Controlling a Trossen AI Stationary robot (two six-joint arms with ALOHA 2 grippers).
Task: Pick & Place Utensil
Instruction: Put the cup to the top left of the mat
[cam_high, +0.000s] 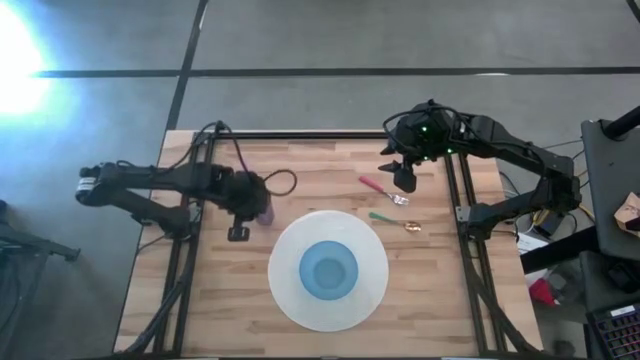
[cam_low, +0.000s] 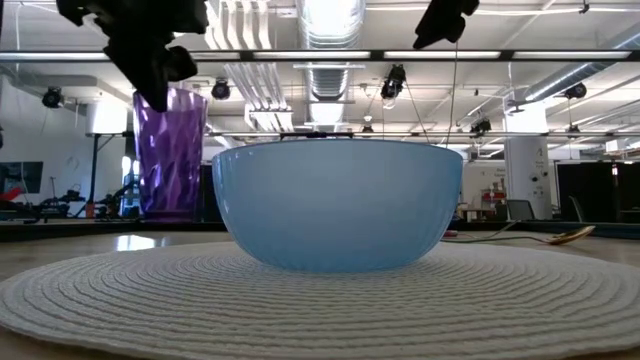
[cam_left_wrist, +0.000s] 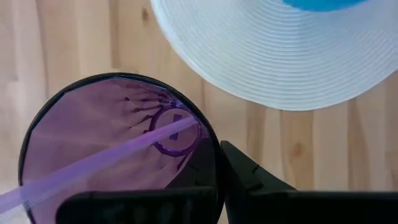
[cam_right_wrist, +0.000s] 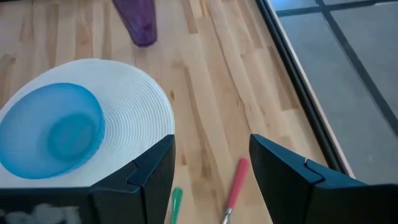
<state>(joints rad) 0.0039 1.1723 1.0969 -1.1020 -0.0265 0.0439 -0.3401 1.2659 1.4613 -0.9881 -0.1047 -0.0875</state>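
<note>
The left gripper (cam_high: 240, 225) hung above the tabletop's (cam_high: 240, 310) left half, a little back from the middle, right at the purple cup (cam_high: 264, 212). Its jaws were fully closed; in the left wrist view the dark fingers (cam_left_wrist: 249, 180) sat against the cup's rim (cam_left_wrist: 118, 143), though whether they pinched the wall could not be told. The cup stood upright, just beside the left edge of the round white placemat (cam_high: 285, 290). The placemat lay toward the front edge of the tabletop, near its middle, and a blue bowl (cam_high: 328, 269) sat in the mat's centre.

Right of the mat's back edge lay two utensils on the bare wood. The green-handled spoon (cam_high: 393, 221) lay close to the mat's rim, its bowl end pointing toward the tabletop's right edge. The red-handled utensil (cam_high: 383, 190) lay a little farther back, angled the same way and clear of the green one.

The right gripper (cam_high: 404, 178) hovered over the red-handled utensil, near the back right part of the tabletop, with its jaws partly open and nothing between them. In the right wrist view both handles (cam_right_wrist: 235, 190) showed on the wood between and below its two fingers (cam_right_wrist: 152, 171), untouched.
</note>
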